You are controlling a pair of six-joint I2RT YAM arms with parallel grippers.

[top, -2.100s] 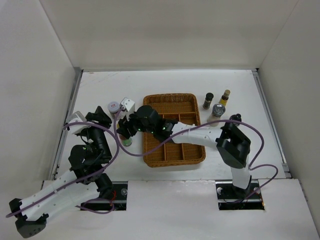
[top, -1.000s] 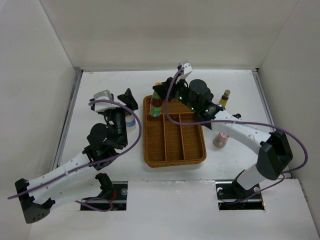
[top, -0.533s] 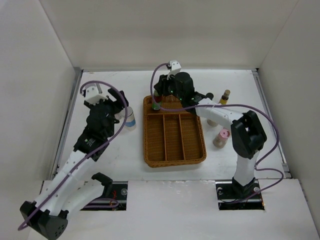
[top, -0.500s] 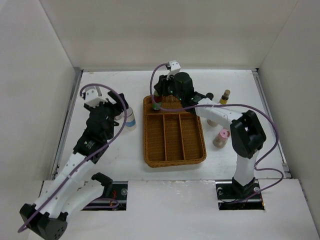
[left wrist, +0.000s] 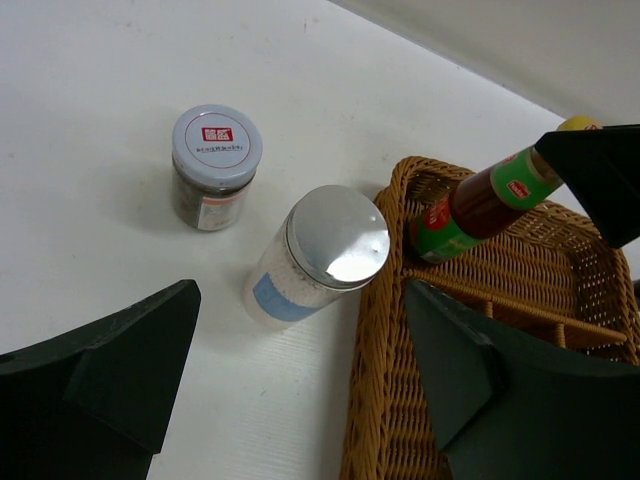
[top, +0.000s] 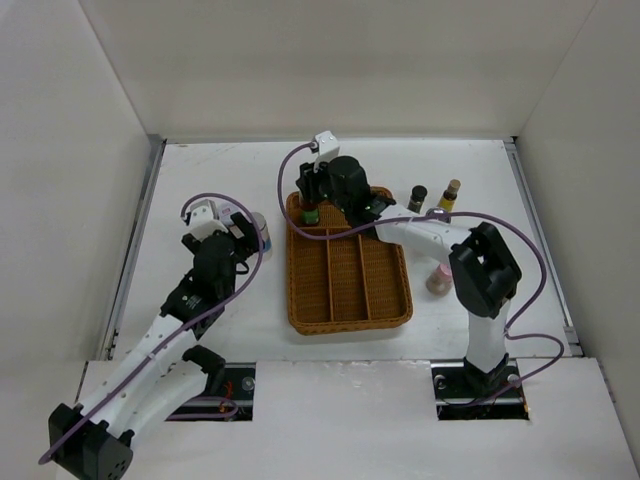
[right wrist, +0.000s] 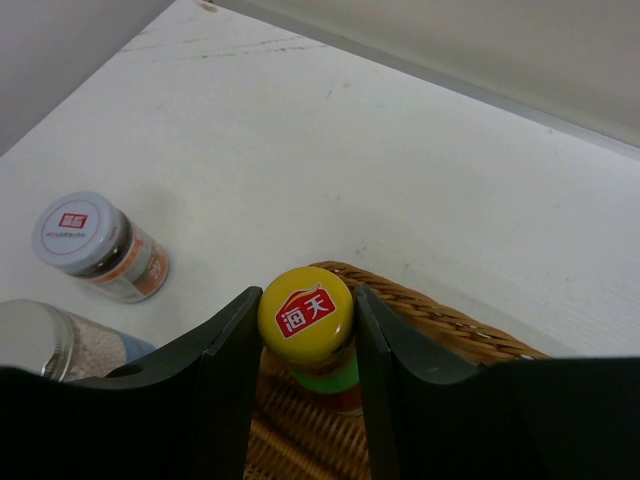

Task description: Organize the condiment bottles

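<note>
Item: red-green bottle (right wrist: pixel 305 313), yellow cap. We log it lowered over the last second into the far-left corner compartment of the wicker tray (left wrist: pixel 368 400), tilted, with the right gripper (top: pixel 312 195) clamped on its cap.

Item: white blue-band bottle (left wrist: pixel 320 255), on the table just left of the tray. The left gripper (left wrist: pixel 300 300) has spread wider over it and holds nothing.

We judge the first nearly filed and the second next

Perhaps seven bottles (top: pixel 418 198), one tray (top: pixel 350 318)

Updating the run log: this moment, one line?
left gripper open above shaker | right gripper shut on yellow-capped bottle at wicker tray corner
</note>
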